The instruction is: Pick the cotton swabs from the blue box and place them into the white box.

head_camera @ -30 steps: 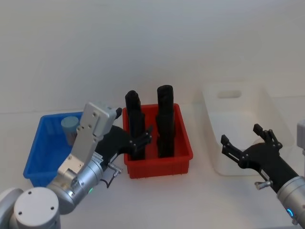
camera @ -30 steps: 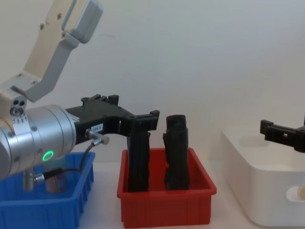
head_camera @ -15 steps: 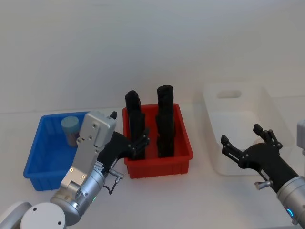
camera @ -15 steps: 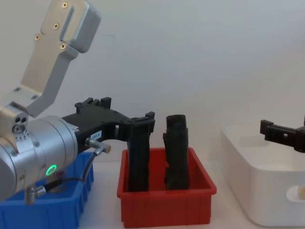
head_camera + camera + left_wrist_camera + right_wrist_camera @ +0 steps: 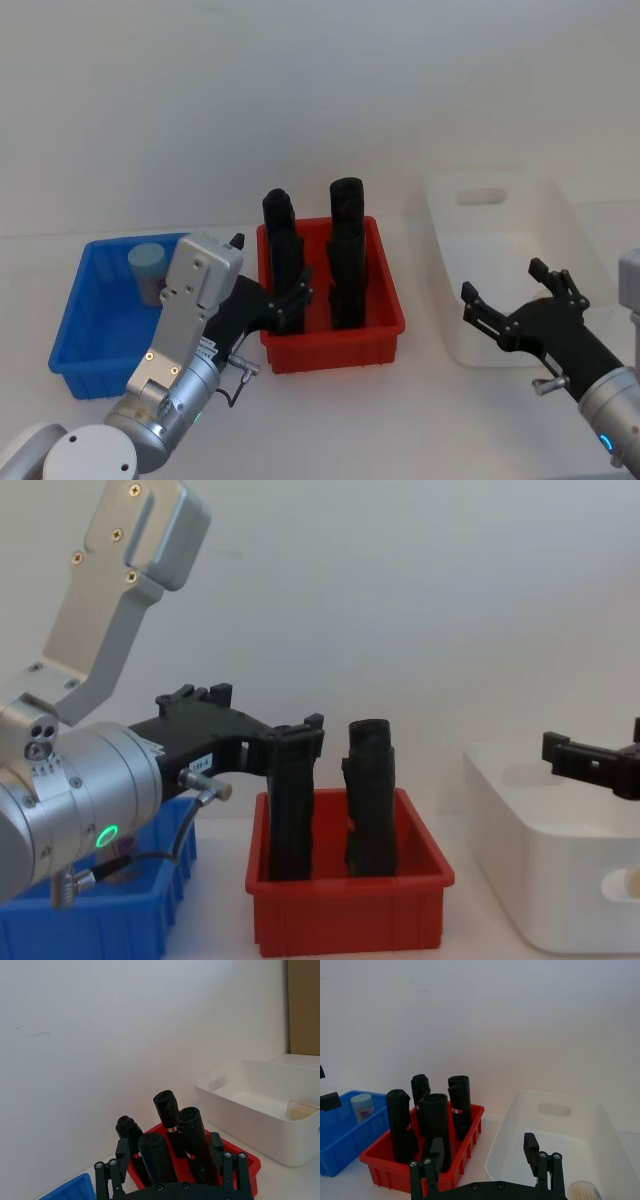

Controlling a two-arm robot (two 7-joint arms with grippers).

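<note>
Your left gripper point(image 5: 272, 270) holds still, open and empty like the right gripper point(image 5: 505, 282); cotton swabs point(image 5: 148, 265) remain left of it, one tub point(image 5: 584, 1191) already delivered.

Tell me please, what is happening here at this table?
A two-armed robot is moving tubs of cotton swabs from the blue box to the white box. One tub stands in the blue box and another is in the white box. Both pincers are open and hold nothing. The left pincer hovers by the red bin, near its front left corner. The right pincer hovers over the front of the white box.
</note>
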